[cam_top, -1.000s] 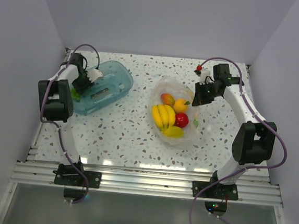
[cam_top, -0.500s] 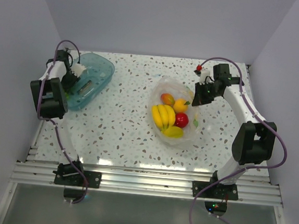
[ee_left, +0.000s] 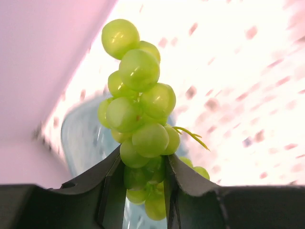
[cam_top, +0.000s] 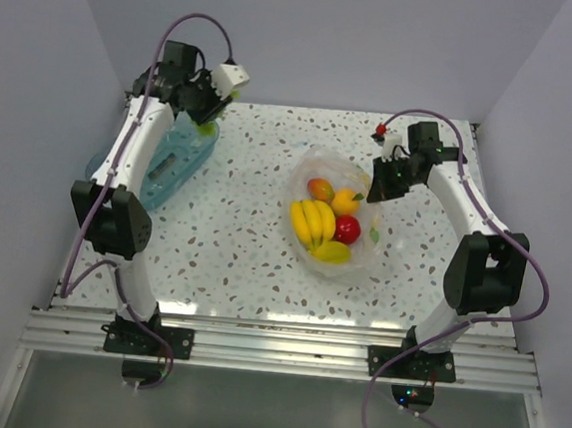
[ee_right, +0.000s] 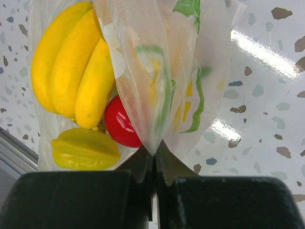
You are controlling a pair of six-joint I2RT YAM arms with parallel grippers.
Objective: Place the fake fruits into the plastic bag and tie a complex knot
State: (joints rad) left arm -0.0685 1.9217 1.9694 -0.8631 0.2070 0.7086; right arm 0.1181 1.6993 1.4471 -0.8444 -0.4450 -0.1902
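The clear plastic bag (cam_top: 334, 218) lies at the table's middle right, holding the yellow banana bunch (cam_top: 312, 221), red apple (cam_top: 347, 229), orange (cam_top: 346, 200), an orange-red piece (cam_top: 319, 189) and a yellow-green fruit (cam_top: 330, 251). My right gripper (cam_top: 378, 187) is shut on the bag's rim (ee_right: 155, 119); banana (ee_right: 66, 71), apple (ee_right: 119, 124) and yellow-green fruit (ee_right: 83, 149) show beside it. My left gripper (cam_top: 207, 107) is raised at the far left, shut on the green grape cluster (ee_left: 140, 114), which sticks up from between the fingers.
The teal translucent oval tray (cam_top: 171, 159) sits at the far left under the left arm and shows blurred in the left wrist view (ee_left: 83, 138). White walls close in on three sides. An aluminium rail (cam_top: 274, 348) runs along the near edge.
My left arm has lifted from the tray and swung up and rightward with the grape cluster. The tray has shifted and turned. The right arm and bag have not moved.
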